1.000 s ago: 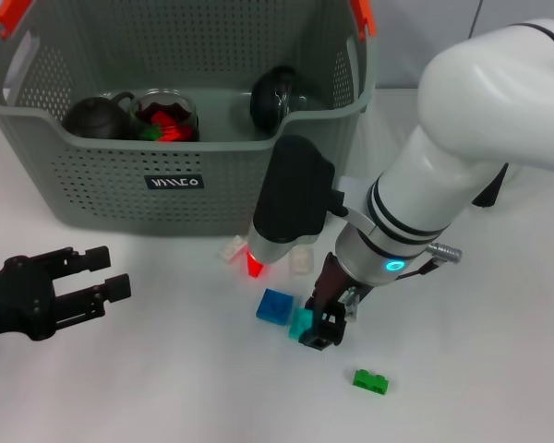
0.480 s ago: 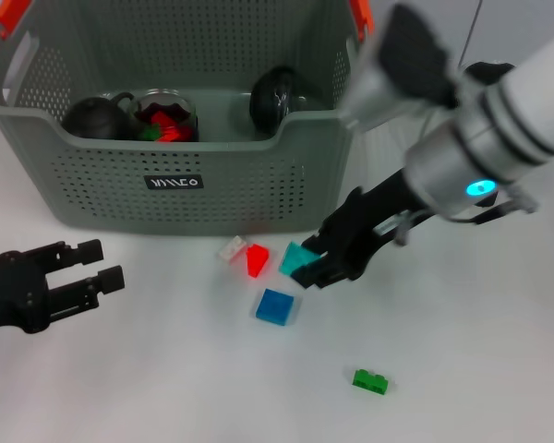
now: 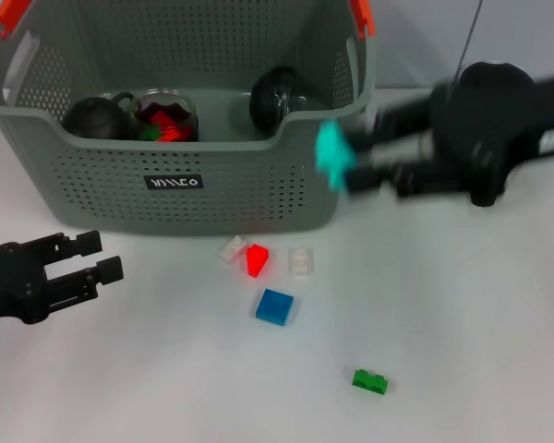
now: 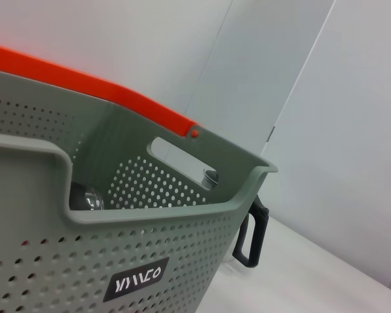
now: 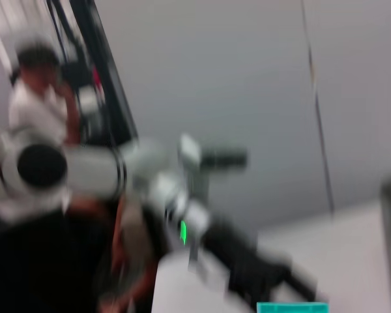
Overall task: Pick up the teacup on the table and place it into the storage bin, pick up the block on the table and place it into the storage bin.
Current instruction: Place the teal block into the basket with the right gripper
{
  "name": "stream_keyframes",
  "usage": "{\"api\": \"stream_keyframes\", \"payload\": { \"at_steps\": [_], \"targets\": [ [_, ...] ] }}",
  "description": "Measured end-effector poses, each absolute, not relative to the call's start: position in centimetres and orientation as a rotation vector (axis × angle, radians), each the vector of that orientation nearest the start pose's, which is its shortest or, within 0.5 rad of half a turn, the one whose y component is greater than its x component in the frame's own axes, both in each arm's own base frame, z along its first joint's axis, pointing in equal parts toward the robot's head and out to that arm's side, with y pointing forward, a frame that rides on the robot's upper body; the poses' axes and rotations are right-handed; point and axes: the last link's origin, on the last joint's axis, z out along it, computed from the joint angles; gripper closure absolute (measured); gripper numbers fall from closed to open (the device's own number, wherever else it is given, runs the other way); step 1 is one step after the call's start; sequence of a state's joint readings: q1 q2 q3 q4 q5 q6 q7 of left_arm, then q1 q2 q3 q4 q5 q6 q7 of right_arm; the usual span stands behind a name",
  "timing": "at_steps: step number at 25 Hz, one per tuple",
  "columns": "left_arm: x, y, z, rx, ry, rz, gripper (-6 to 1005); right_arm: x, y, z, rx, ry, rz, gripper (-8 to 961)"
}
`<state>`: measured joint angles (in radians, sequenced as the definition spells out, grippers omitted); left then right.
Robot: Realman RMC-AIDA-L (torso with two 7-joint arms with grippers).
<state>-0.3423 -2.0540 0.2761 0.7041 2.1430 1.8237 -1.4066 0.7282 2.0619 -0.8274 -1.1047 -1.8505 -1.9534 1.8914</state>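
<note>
The grey perforated storage bin (image 3: 212, 189) stands at the back of the table, and its wall (image 4: 150, 228) fills the left wrist view. My right gripper (image 3: 349, 166) hangs in the air just off the bin's front right corner, level with the rim, shut on a teal block (image 3: 331, 155). That block's edge (image 5: 292, 307) also shows in the right wrist view. A dark rounded vessel that looks like the teacup (image 3: 277, 97) lies inside the bin. My left gripper (image 3: 97, 257) rests open and empty at the near left of the table.
A dark teapot (image 3: 97, 115) and a glass pot with red contents (image 3: 166, 115) sit in the bin. In front of it lie two clear blocks (image 3: 233, 247) (image 3: 301, 261), a red block (image 3: 257, 260), a blue block (image 3: 275, 306) and a green block (image 3: 370, 380).
My right gripper has lifted the teal block off the table and swung it up and right to the bin's front right corner. The left gripper has barely moved.
</note>
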Motion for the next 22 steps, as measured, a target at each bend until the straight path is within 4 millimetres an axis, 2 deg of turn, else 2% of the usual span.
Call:
{"api": "stream_keyframes", "payload": {
  "at_steps": [4, 8, 12, 15, 20, 22],
  "targets": [
    [-33.1, 25.5, 5.6, -2.472, -0.910, -0.869, 359, 10.2, 34.5, 8.7, -2.992, 0.239, 1.059, 533],
    [-33.0, 25.6, 5.5, -2.464, -0.911, -0.874, 359, 7.6, 36.7, 9.8, -2.859, 0.234, 1.136, 532],
    [-33.0, 25.7, 5.4, -2.461, -0.917, -0.874, 359, 4.1, 39.7, 9.2, -2.828, 0.293, 0.986, 533],
    [-33.0, 25.7, 5.4, -2.460, -0.918, -0.875, 359, 1.0, 41.4, 7.7, -2.830, 0.288, 0.822, 533],
    [-33.0, 25.7, 5.4, -2.458, -0.932, -0.881, 359, -4.0, 43.1, 4.6, -2.797, 0.262, 0.559, 533],
    [-33.0, 25.7, 5.4, -2.459, -0.935, -0.880, 359, -5.3, 43.6, 3.2, -2.762, 0.260, 0.449, 534]
  ]
}}
